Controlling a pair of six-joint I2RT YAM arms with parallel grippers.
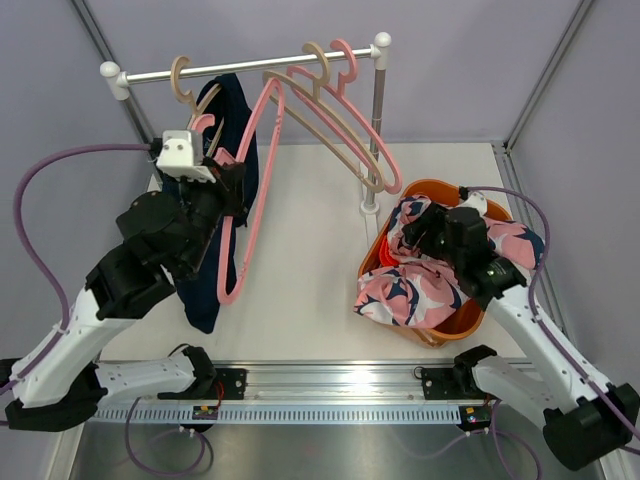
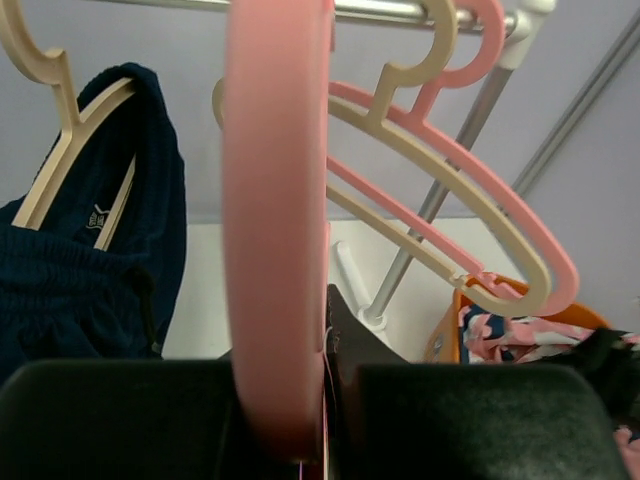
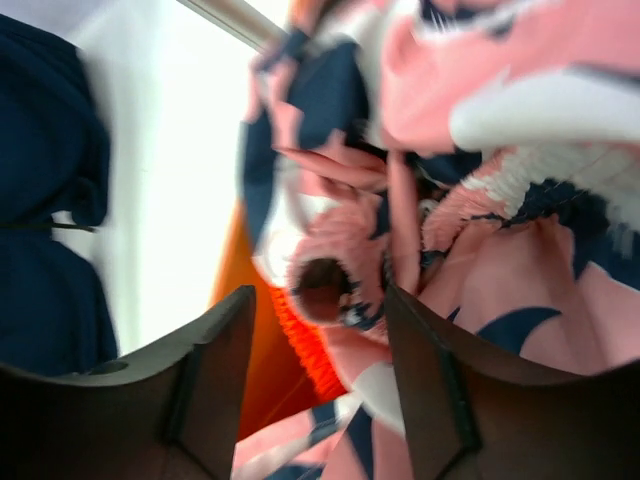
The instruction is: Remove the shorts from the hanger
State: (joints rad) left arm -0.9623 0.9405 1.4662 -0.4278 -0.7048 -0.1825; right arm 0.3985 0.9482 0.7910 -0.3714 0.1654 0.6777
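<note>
Dark navy shorts (image 1: 236, 118) hang on a beige hanger (image 1: 181, 78) at the left end of the rail, and they also fill the left side of the left wrist view (image 2: 90, 290). My left gripper (image 1: 232, 186) is shut on the arm of a pink hanger (image 1: 252, 200) beside them; the hanger runs up between the jaws (image 2: 275, 200). Pink shorts with a navy pattern (image 1: 412, 290) lie in the orange basket (image 1: 432, 186). My right gripper (image 1: 428, 232) stands open just above them, nothing between its fingers (image 3: 320, 310). A strip of bright orange ribbed fabric (image 3: 308, 345) shows beneath the pink shorts (image 3: 520, 290).
A white-and-metal rail (image 1: 250, 68) spans the back on an upright post (image 1: 378, 110). Two bare hangers, one pink (image 1: 365, 135) and one beige (image 1: 330, 125), hang at its right end, reaching down towards the basket. Grey walls close in both sides.
</note>
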